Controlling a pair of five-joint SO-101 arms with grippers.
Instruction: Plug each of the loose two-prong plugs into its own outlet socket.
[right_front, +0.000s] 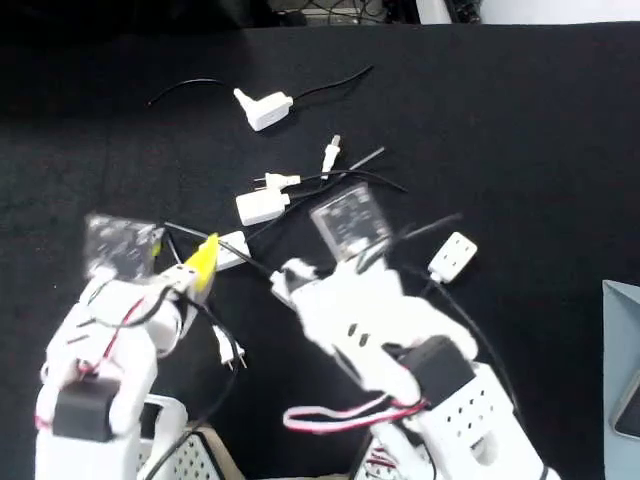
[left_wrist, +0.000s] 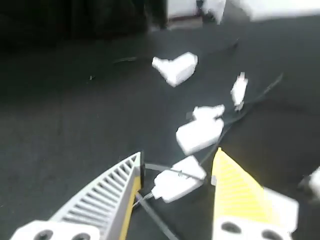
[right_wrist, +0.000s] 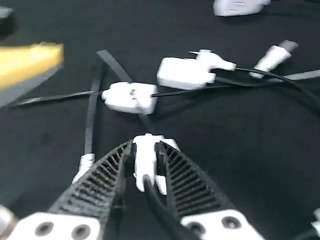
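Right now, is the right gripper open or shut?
The right gripper is shut on a white plug; both fingers press its sides.

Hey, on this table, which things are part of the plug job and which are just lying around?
Job: white plug in the right gripper; corded white piece between the fingers of the left gripper; socket block; thin loose plug; small plug near the left arm; angled adapter.
Lying about: blue-grey object at the right edge.

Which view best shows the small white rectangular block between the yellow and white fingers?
Left wrist view: the white block lies whole between the left gripper's open fingers. The high view has it small beside the yellow finger; the right wrist view shows it farther off.
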